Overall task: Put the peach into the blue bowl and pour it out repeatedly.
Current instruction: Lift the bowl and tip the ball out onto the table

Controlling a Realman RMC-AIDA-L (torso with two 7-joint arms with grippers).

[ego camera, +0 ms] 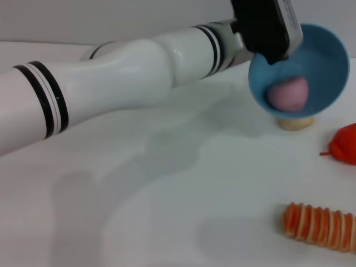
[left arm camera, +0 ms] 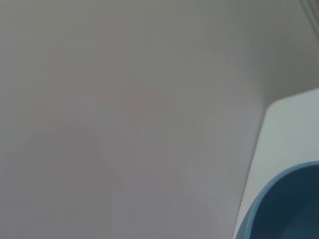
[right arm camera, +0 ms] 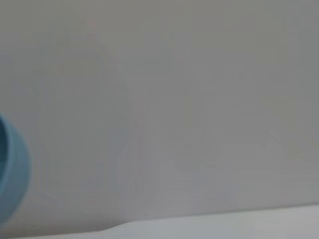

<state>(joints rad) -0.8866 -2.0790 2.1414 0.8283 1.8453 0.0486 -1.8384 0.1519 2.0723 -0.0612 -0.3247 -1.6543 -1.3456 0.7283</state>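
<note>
The blue bowl [ego camera: 325,55] is held off the table at the back right of the head view, tipped with its opening facing me. The pink-mauve peach [ego camera: 289,93] lies inside it against the lower wall. My left gripper [ego camera: 276,54] reaches across from the left and is shut on the bowl's upper left rim. The bowl's rim also shows in the left wrist view [left arm camera: 289,209] and in the right wrist view [right arm camera: 10,169]. My right gripper is out of view.
A beige lumpy ball [ego camera: 295,122] sits on the white table [ego camera: 183,211] just under the bowl. A red-orange item [ego camera: 345,146] lies at the right edge. An orange ribbed piece [ego camera: 320,225] lies at the front right.
</note>
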